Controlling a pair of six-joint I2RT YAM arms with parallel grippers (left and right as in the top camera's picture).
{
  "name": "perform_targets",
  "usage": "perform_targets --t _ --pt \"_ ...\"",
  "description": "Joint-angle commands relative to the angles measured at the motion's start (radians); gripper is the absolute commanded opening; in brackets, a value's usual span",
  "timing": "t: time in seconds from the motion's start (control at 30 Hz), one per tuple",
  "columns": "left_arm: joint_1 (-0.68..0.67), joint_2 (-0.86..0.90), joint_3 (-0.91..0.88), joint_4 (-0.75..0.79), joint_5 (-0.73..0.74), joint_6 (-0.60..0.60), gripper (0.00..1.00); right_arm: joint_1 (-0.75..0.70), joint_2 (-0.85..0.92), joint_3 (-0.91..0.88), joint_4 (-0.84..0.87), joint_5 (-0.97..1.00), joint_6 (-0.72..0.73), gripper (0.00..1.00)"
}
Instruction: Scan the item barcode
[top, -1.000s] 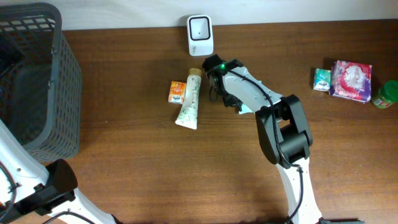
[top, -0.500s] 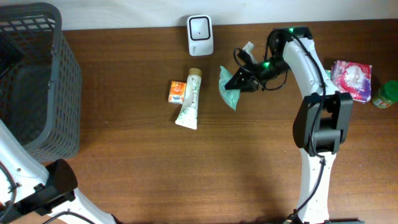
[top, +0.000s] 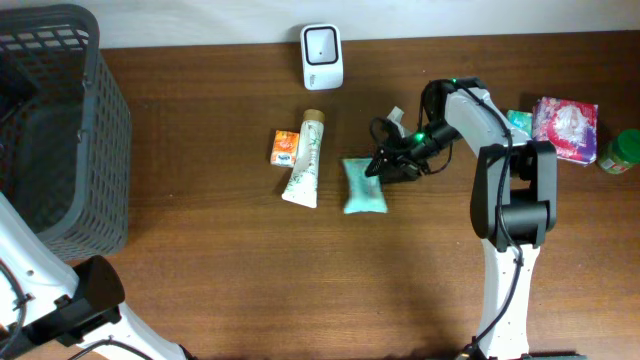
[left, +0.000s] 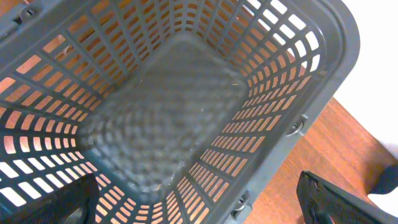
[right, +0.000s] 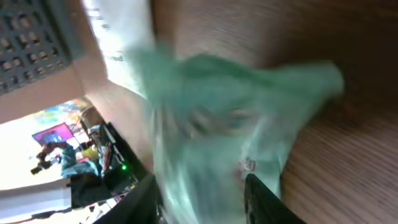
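A pale green soft packet lies flat on the wooden table, just right of the toothpaste tube. My right gripper hovers at the packet's upper right corner, jaws apart. In the right wrist view the green packet is a blur between and beyond the two dark fingers, which stand spread with nothing pinched. The white barcode scanner stands at the table's back edge. My left gripper hangs wide open above the grey basket, holding nothing.
A toothpaste tube and a small orange box lie left of the packet. At the far right sit a pink packet, a small teal box and a green jar. The grey basket fills the left side.
My right arm swung the green packet a little to the left, then down; its jaws have opened and the packet now lies on the table. The left arm stayed still.
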Motion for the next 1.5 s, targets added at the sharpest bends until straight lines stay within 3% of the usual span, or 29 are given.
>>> perform_targets --t 0.0,0.1,0.17,0.23,0.3,0.4,0.47,0.5,0.53,0.57,0.6,0.63,0.67,0.77,0.93,1.07,1.1,1.13,1.17,1.2,1.23,1.3,1.4,1.47 --pt "0.002 -0.006 0.003 0.001 -0.005 -0.006 0.99 -0.022 -0.01 0.026 -0.005 0.221 0.085 0.52" --pt "0.002 -0.006 0.003 0.001 -0.005 -0.006 0.99 -0.036 -0.01 0.13 -0.085 0.289 0.084 0.53" --pt "0.002 -0.006 0.003 0.001 -0.005 -0.006 0.99 -0.021 -0.01 0.201 -0.122 0.283 0.085 0.64" --pt "0.002 -0.006 0.003 0.001 -0.005 -0.006 0.99 -0.014 -0.01 0.184 -0.121 0.244 0.085 0.78" --pt "0.002 -0.006 0.003 0.001 -0.005 -0.006 0.99 0.005 -0.01 0.138 -0.096 0.186 0.084 0.85" --pt "0.002 -0.006 0.003 0.001 -0.005 -0.006 0.99 0.063 -0.01 0.039 0.023 0.056 0.081 0.86" --pt "0.002 -0.006 0.003 0.001 -0.005 -0.006 0.99 0.105 -0.01 -0.002 0.086 0.053 0.116 0.75" --pt "0.002 -0.006 0.003 0.001 -0.005 -0.006 0.99 0.125 -0.01 -0.014 0.116 0.054 0.13 0.5" --pt "0.002 -0.006 0.003 0.001 -0.005 -0.006 0.99 0.136 -0.01 -0.015 0.127 0.053 0.132 0.33" --pt "0.002 -0.006 0.003 0.001 -0.005 -0.006 0.99 0.142 -0.01 -0.014 0.137 0.053 0.151 0.19" --pt "0.002 -0.006 0.003 0.001 -0.005 -0.006 0.99 0.142 -0.01 -0.014 0.151 0.053 0.164 0.11" --pt "0.002 -0.006 0.003 0.001 -0.005 -0.006 0.99 0.142 -0.01 -0.014 0.155 0.053 0.164 0.11" --pt "0.002 -0.006 0.003 0.001 -0.005 -0.006 0.99 0.142 -0.01 -0.014 0.154 0.053 0.164 0.04" --pt "0.002 -0.006 0.003 0.001 -0.005 -0.006 0.99 0.141 -0.012 0.039 0.141 0.095 0.166 0.04" --pt "0.002 -0.006 0.003 0.001 -0.005 -0.006 0.99 0.143 -0.014 0.378 -0.081 0.674 0.321 0.04" --pt "0.002 -0.006 0.003 0.001 -0.005 -0.006 0.99 0.167 -0.011 0.382 -0.1 0.769 0.32 0.04" --pt "0.002 -0.006 0.003 0.001 -0.005 -0.006 0.99 0.171 -0.011 0.379 -0.104 0.763 0.32 0.11" --pt "0.002 -0.006 0.003 0.001 -0.005 -0.006 0.99 0.175 -0.011 0.378 -0.116 0.698 0.283 0.64" --pt "0.002 -0.006 0.003 0.001 -0.005 -0.006 0.99 0.175 -0.011 0.377 -0.118 0.617 0.225 0.78" --pt "0.002 -0.006 0.003 0.001 -0.005 -0.006 0.99 0.174 -0.01 0.376 -0.118 0.594 0.222 0.8" --pt "0.002 -0.006 0.003 0.001 -0.005 -0.006 0.99 0.166 -0.01 0.36 -0.115 0.577 0.222 0.94" --pt "0.002 -0.006 0.003 0.001 -0.005 -0.006 0.99 0.128 -0.01 0.291 -0.106 0.404 0.101 0.99" --pt "0.002 -0.006 0.003 0.001 -0.005 -0.006 0.99 0.097 -0.01 0.141 0.004 0.307 0.085 0.98" --pt "0.002 -0.006 0.003 0.001 -0.005 -0.006 0.99 0.09 -0.01 0.032 0.114 0.194 0.046 0.89"
